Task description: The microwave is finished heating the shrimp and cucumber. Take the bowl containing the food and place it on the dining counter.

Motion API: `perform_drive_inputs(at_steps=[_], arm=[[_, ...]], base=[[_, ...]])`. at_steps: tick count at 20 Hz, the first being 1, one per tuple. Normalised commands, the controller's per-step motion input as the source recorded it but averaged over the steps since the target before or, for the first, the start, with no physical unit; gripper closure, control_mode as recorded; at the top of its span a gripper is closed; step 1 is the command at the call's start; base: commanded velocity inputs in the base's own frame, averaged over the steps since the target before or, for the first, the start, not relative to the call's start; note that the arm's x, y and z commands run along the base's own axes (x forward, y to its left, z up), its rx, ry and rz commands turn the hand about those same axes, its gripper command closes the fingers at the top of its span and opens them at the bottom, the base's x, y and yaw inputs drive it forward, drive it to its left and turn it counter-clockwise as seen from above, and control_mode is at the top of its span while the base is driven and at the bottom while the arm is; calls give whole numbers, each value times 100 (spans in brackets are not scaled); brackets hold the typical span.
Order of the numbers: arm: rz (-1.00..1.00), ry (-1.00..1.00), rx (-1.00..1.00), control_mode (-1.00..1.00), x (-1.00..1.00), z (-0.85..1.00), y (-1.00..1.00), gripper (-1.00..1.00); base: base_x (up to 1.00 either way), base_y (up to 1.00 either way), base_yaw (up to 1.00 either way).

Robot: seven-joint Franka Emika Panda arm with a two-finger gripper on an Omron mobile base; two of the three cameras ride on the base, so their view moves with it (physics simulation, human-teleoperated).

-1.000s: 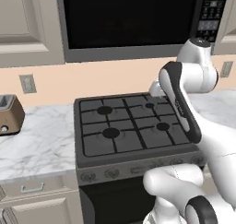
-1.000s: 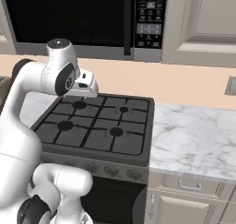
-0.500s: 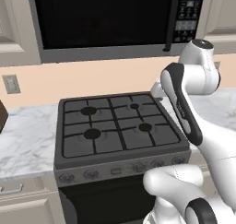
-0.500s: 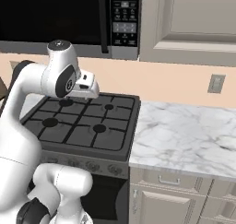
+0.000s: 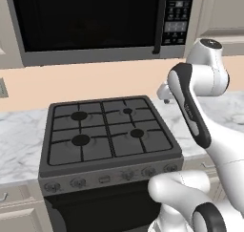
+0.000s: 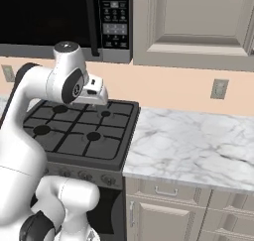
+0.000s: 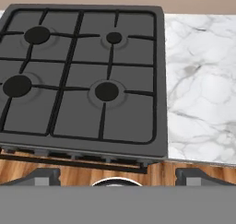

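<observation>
The black closed microwave fills the upper left of the left base view, above the dark four-burner stove. The gripper shows its fingers wide apart.

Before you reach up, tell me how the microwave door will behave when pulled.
The microwave door is shut and looks rigid. Its handle runs down the right edge by the keypad, so it probably swings out leftward. The slim handle may slip.
</observation>
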Motion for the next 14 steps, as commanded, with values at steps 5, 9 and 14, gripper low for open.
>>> perform_drive_inputs(at_steps=[5, 9, 14], arm=[[0, -22, -1, -100, -3, 13, 0, -100], [0, -59, -7, -100, -23, 44, 0, -100], [0, -64, -12, -100, -9, 48, 3, -100]], base=[[0, 0, 0], [0, 0, 0], [0, 0, 0]])
